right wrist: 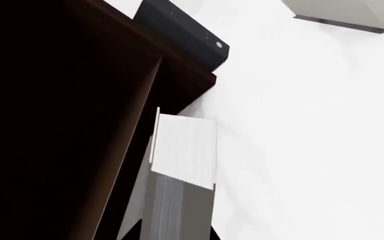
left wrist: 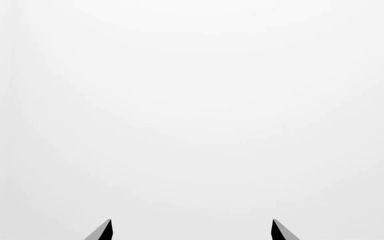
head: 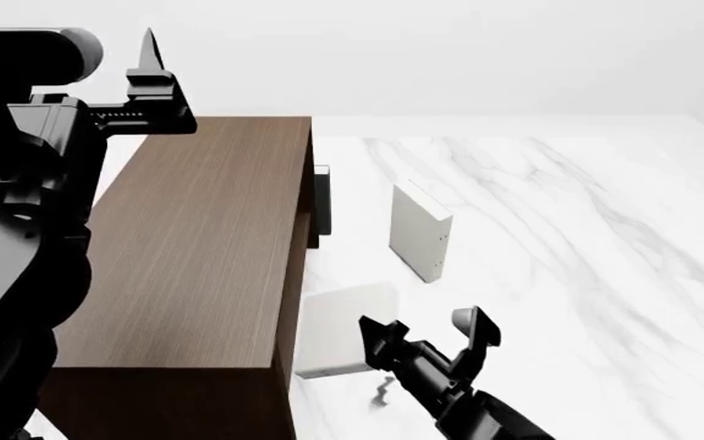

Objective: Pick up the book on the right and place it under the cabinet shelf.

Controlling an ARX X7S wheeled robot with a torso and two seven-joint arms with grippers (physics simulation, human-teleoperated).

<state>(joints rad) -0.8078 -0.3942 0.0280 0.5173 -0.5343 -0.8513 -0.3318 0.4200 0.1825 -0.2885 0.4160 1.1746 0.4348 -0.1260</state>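
Head view has the book leaning against the open side of the cabinet shelf, right at its front corner, so I'd say the job is mostly done. The right end effector sits at the book with its jaws gripping it, looks like it hasn't let go yet. In the right wrist view the book is only partly tucked in under the inner board, one edge poking out, so maybe a nudge further in is what's left. The second pale book stands upright out on the desk, well apart. The left end effector is up high above the cabinet, released, holding nothing. White marble desk with grey veins, plain white room behind, nothing else around
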